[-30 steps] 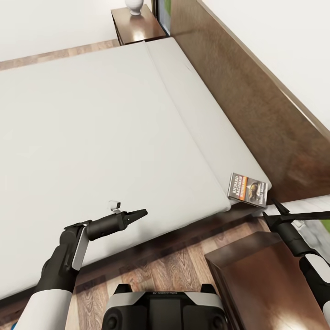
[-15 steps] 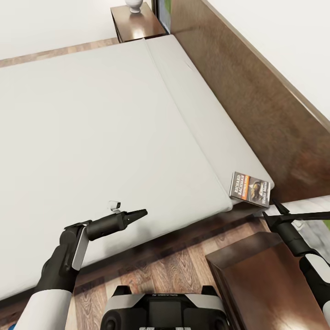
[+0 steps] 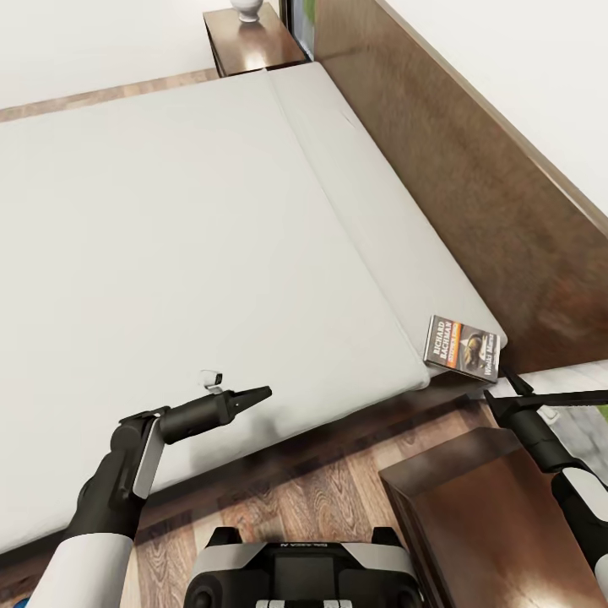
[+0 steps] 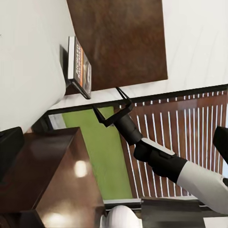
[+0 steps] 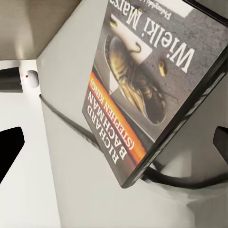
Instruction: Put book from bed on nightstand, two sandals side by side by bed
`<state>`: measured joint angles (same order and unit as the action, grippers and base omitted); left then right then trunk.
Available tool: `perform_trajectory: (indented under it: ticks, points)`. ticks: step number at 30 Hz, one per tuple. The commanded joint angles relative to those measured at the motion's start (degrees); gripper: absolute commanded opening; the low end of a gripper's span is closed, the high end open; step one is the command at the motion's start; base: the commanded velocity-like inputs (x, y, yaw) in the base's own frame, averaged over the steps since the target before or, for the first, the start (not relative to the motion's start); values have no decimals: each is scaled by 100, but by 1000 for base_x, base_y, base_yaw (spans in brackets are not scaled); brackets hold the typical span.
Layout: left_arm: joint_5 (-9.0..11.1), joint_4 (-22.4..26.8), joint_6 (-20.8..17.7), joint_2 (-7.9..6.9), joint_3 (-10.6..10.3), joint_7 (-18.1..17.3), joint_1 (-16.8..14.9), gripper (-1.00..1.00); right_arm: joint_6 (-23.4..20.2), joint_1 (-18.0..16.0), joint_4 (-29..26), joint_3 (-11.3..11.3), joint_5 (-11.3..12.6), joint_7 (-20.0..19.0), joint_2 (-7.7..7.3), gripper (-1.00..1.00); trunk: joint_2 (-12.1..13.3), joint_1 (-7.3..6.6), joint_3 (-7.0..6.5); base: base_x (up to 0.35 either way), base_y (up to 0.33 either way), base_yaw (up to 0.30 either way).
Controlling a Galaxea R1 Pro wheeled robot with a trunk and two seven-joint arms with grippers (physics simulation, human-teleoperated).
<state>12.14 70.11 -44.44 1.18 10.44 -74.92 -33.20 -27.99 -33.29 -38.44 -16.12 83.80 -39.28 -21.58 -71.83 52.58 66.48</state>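
Both sets of jaws were seen empty: the right gripper was spread wide, its two thin black fingers forked apart just beside the book without touching it, while the left gripper was also spread wide, grasping nothing, above the near edge of the mattress.

The book was found lying flat at the near corner of the bed, on the strip of mattress along the headboard, its cover facing up. In the right wrist view the book was shown close between the dark fingertips, the orange band and the lettering "RICHARD BACHMAN" clearly legible, one corner projecting past the mattress edge. In the left wrist view the book was seen edge-on at the mattress corner, with the right gripper open near it.

A nightstand was seen just below the right arm, close to the bed's corner. A second nightstand stood at the far side of the bed, a white object resting on its top.
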Motion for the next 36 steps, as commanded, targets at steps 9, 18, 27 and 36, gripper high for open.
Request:
perform_trajectory:
  ticks: [9, 18, 27, 36]
  points:
    - [-1, -14, -56, 5, 11, -20, -2, 100, -45, -2, 3, -8, 40, 0, -4, 100, -363, 198, 164, 0, 0, 0]
    - [-1, -14, -53, 5, 11, -15, -2, 100, -46, -2, 3, -13, 40, -2, -4, 100, -724, 396, 325, 0, 0, 0]
    - [-1, -15, -54, 5, 11, -14, -2, 100, -46, -2, 3, -13, 40, -1, -4, 100, -1085, 593, 487, 0, 0, 0]
    - [-1, -15, -56, 5, 11, -14, -2, 100, -44, -2, 3, -11, 40, -3, -4, 100, -1285, 703, 577, 0, 0, 0]
